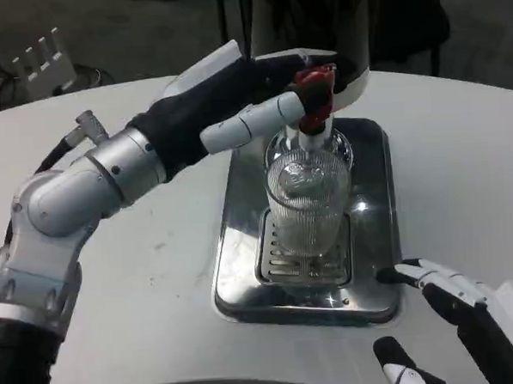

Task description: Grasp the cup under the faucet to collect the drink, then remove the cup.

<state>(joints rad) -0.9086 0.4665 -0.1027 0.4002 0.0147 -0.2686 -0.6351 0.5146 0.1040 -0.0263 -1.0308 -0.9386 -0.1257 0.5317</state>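
Cup [309,205] – clear ribbed glass, upright on the slotted grate [277,261] of a steel drip tray [373,203], directly below the red-handled faucet [315,103]; neither hand touches it

White table [158,275] – round edge, carries the tray at centre

Dispenser body [312,26] – dark and shiny, rises behind the tray at top centre; faucet projects from its lower front

Left arm [76,201] – silver forearm reaches in from lower left toward the faucet. Left hand [234,94] sits high, beside and above the cup's rim. One white finger extends to the red handle and touches it; whether the others are closed round the handle – cannot tell, they are dark against the dispenser

Drip tray – rectangular, mirror finish, raised rim, grate in its front half

Right hand [452,319] – low at the picture's bottom right, just off the tray's near right corner, resting over the table. Fingers apart, holding nothing; one black-tipped finger points toward the tray corner, very close to it

White power strip [41,55] – on the floor, far upper left
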